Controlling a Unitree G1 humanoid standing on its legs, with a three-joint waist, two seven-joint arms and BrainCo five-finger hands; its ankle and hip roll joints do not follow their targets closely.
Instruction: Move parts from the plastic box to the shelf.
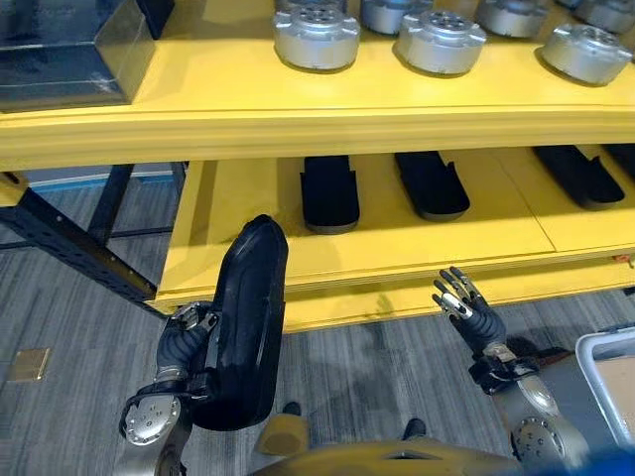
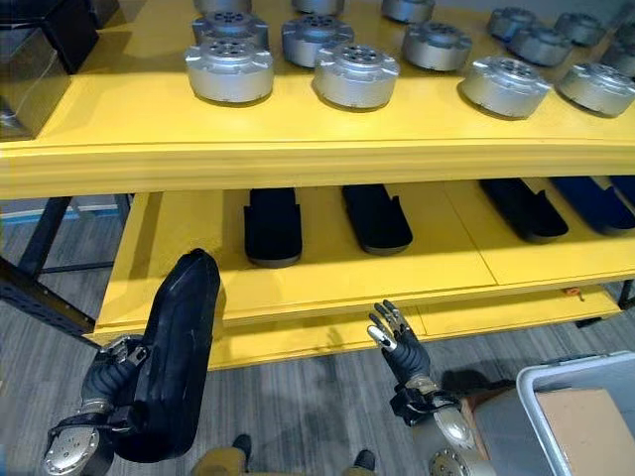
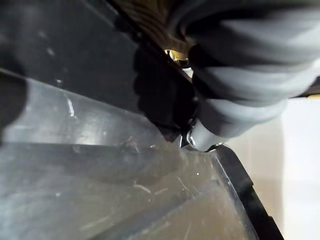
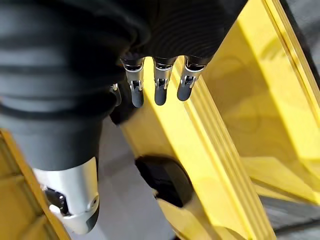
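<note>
My left hand [image 1: 184, 339] is shut on a long black moulded part [image 1: 248, 317], holding it upright at its lower left side. The part's top stands just in front of the left end of the yellow lower shelf [image 1: 397, 253], above its front edge. In the left wrist view the part's dark surface [image 3: 75, 60] lies right against the hand. My right hand [image 1: 466, 309] hovers open, fingers [image 4: 157, 87] straight, before the shelf's front edge and holds nothing. The grey plastic box [image 2: 531, 397] sits at the lower right.
Several dark parts [image 1: 329, 193] [image 1: 432, 185] [image 1: 580, 176] lie side by side on the lower shelf. Several silver round parts [image 1: 316, 38] stand on the upper shelf, with a dark clear-walled box [image 1: 69, 55] at its left. A black rack frame [image 1: 69, 248] slants at left.
</note>
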